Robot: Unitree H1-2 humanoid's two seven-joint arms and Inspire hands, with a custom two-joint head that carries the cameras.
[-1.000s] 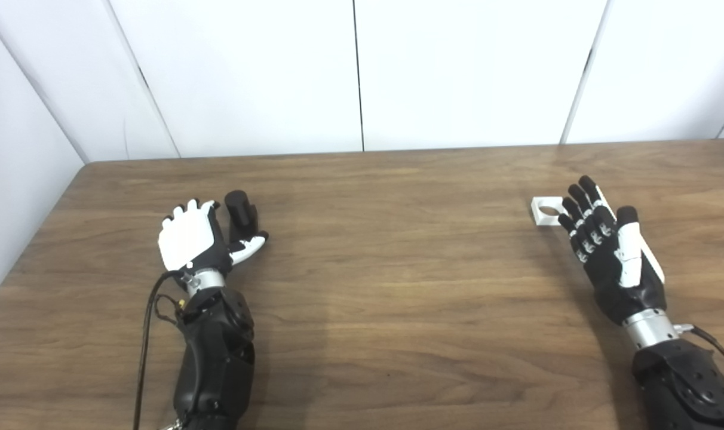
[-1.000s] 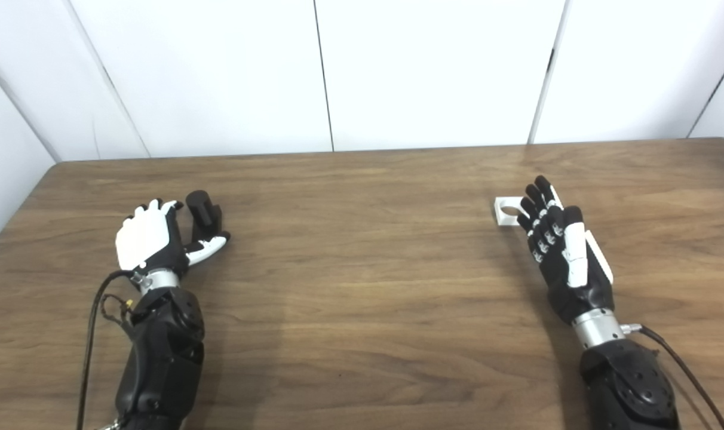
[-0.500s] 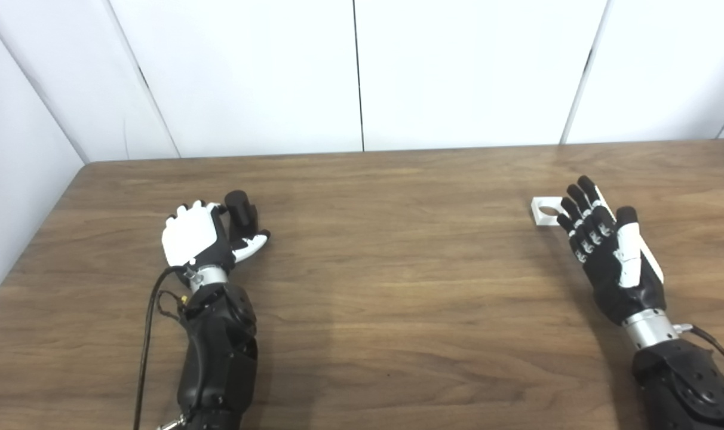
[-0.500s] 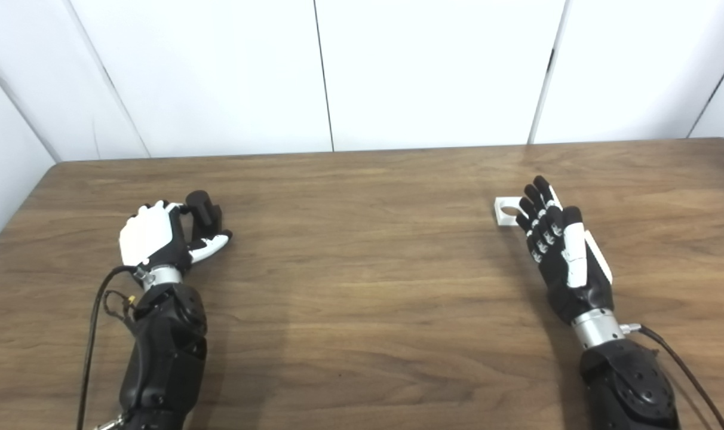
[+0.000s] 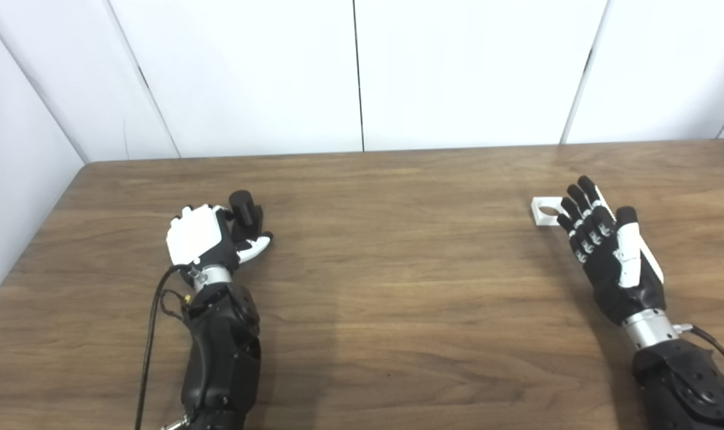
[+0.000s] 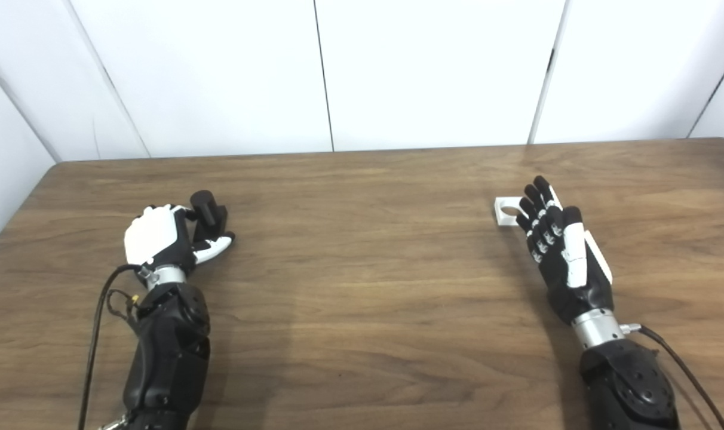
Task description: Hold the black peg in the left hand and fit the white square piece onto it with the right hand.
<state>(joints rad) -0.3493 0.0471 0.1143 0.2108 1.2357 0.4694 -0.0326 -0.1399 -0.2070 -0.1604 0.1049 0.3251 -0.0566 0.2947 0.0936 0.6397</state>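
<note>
Wooden table (image 5: 398,286) — left hand (image 5: 203,239) curled round black peg (image 5: 242,206)

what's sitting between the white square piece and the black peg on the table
Nothing visible. The stretch of table between the white square piece and the black peg is bare wood. The left hand curls round the peg; the open right hand lies beside the piece.

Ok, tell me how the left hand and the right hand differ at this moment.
The left hand has its fingers curled about the upright black peg; the right hand has its fingers stretched out and apart. The left hand shows its white back, while the right hand shows mostly black fingers. The right hand holds nothing, with the white square piece lying by its fingertips. Both are low over the wooden table.
</note>
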